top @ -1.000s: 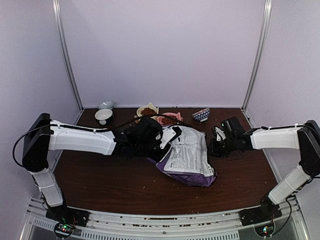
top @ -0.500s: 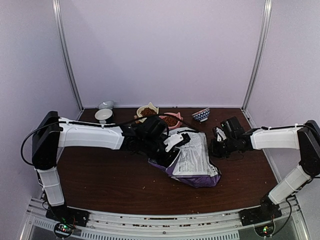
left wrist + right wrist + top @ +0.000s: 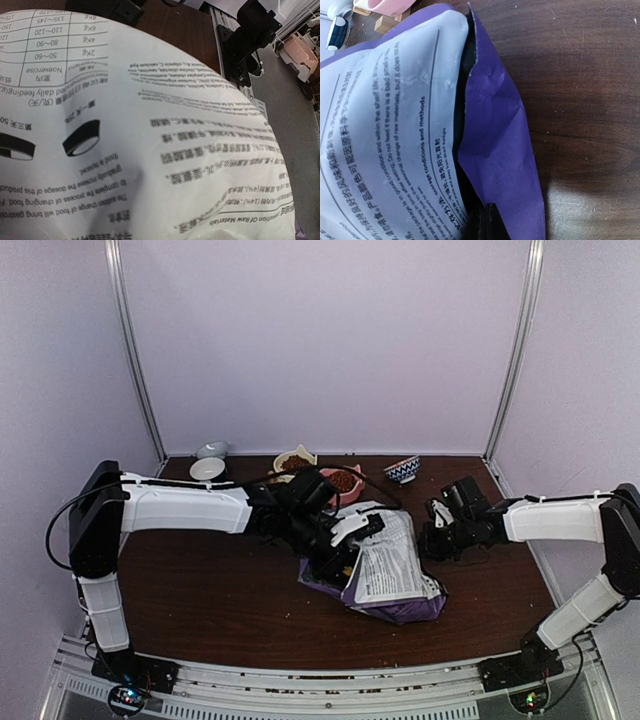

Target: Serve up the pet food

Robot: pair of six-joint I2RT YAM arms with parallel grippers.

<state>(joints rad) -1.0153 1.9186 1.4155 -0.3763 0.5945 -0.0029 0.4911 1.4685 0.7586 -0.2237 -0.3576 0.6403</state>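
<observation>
The purple pet food bag (image 3: 390, 575) lies white label up on the brown table (image 3: 220, 590). My left gripper (image 3: 348, 540) sits at the bag's left edge and looks to be holding a yellow scoop inside it. The left wrist view is filled by the label (image 3: 150, 140), and its fingers are hidden. My right gripper (image 3: 431, 534) is at the bag's right edge. Its dark fingertips (image 3: 487, 222) are shut on the purple flap (image 3: 495, 140), beside a dark gap where the bag's mouth gapes. Reddish-brown pet food fills a pink bowl (image 3: 342, 481) and a cream bowl (image 3: 296, 463) behind the bag.
A white bowl (image 3: 207, 469) and a small grey dish (image 3: 212, 449) stand at the back left. A blue-patterned bowl (image 3: 402, 469) stands at the back right. The pink bowl (image 3: 385, 6) also shows at the top left of the right wrist view.
My left arm has swung nearer and a little right, and the bag has shifted only slightly. The pink bowl is now uncovered. The right gripper has barely moved.
</observation>
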